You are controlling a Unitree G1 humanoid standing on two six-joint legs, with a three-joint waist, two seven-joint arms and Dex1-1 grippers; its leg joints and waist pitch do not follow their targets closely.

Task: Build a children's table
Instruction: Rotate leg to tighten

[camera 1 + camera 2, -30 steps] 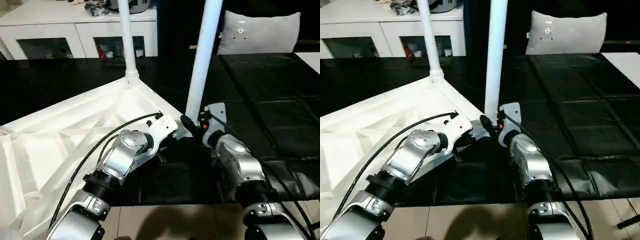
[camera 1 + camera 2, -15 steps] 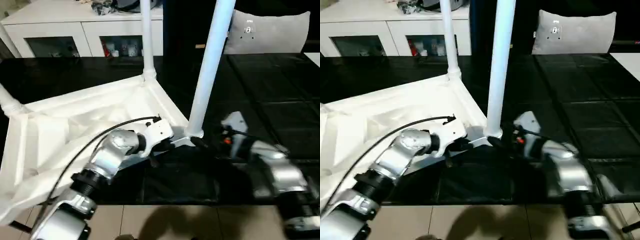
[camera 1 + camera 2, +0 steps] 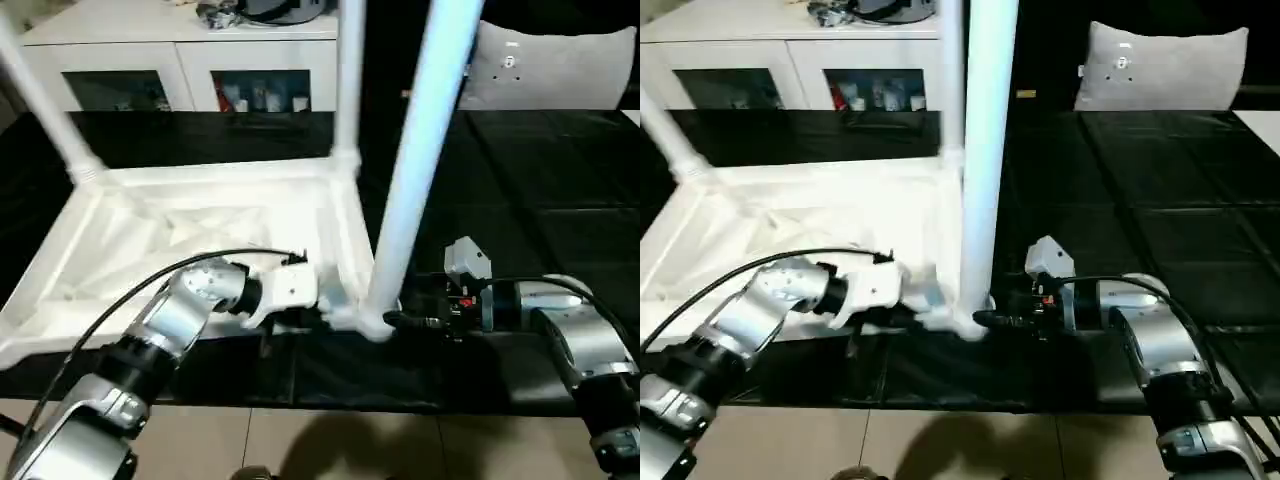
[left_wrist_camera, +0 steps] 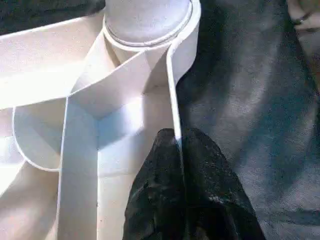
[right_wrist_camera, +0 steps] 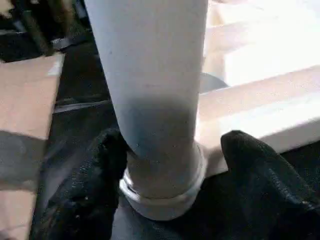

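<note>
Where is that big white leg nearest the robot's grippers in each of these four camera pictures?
Left eye view: the near leg rises right of centre, from the table's near right corner.
Right eye view: the leg stands near the middle.
Left wrist view: its round base sits in the corner socket at the top.
Right wrist view: the leg rises between the two black fingers.
Shared landmark: the ring at the leg's foot.

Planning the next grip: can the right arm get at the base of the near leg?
Probably yes: the right gripper already straddles the near leg at its socket, one black finger each side, nothing between.
</note>
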